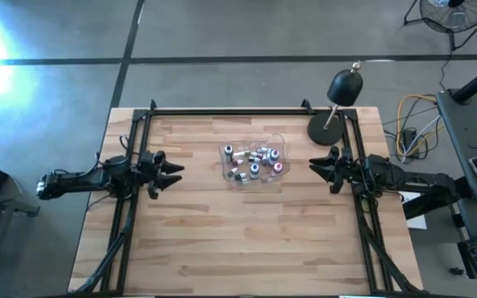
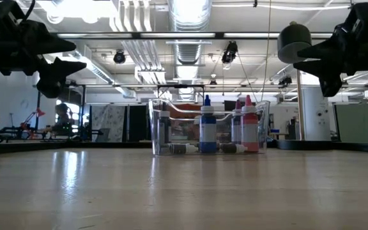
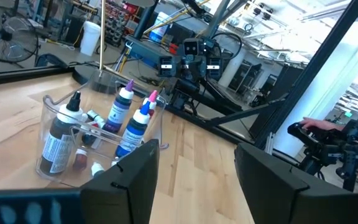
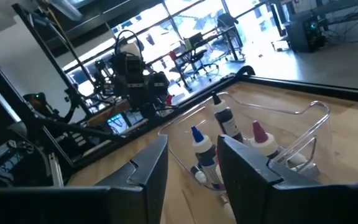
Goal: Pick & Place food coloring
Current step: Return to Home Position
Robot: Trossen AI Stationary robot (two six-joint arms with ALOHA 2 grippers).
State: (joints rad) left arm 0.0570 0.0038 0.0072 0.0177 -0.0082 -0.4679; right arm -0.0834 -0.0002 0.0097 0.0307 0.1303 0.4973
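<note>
A clear plastic tub point(image 1: 281, 142) stands on the wooden table's middle, toward the far edge. Inside it are several small food coloring bottles point(image 1: 255, 160). Some stand upright, such as a blue one point(image 2: 207, 128), a pink-capped one point(image 2: 250, 126) and a dark one with a white label point(image 3: 58, 140); others lie on the tub's floor. My left gripper point(image 1: 177, 174) hovers open, level, at the table's left edge and points toward the tub. My right gripper point(image 1: 313, 165) hovers at the right edge, facing the tub, with a narrower gap point(image 4: 194, 149) between its fingers and nothing in it.
A black dome lamp point(image 1: 344, 87) on a round base point(image 1: 325, 130) stands at the table's far right corner, behind my right arm. A black frame point(image 1: 222, 112) runs along the far edge and both sides. Bare wood lies between the tub and the near edge.
</note>
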